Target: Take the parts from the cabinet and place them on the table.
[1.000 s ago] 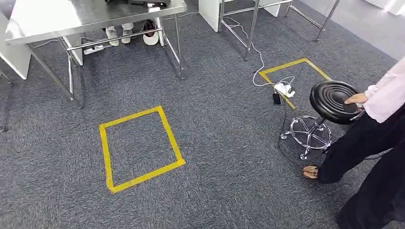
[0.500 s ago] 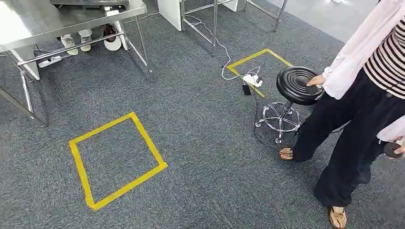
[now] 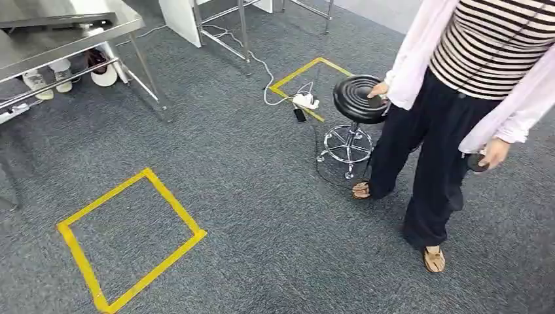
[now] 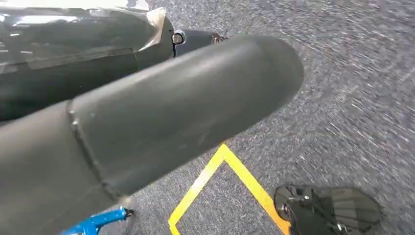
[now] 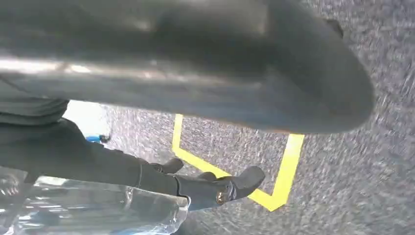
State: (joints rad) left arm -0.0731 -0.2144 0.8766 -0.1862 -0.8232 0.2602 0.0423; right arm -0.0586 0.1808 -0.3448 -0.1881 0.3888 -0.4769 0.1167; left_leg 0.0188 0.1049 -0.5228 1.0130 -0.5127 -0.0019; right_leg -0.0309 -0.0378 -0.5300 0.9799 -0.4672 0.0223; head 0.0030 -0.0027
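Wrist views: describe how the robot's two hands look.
Left hand: a thick, smooth, dark grey rounded shell, with a glossy black part and a small metal screw beside it. Right hand: a similar dark grey bulk, blurred, and slim black fingers with a small metal pin.

I can read no text, label, brand, number or sign on anything here; the yellow tape squares (image 3: 127,239) on the floor carry no writing.

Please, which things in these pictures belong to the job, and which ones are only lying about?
Job:
steel table

Lying about:
black stool
white power strip
phone on the floor
shoes under the table
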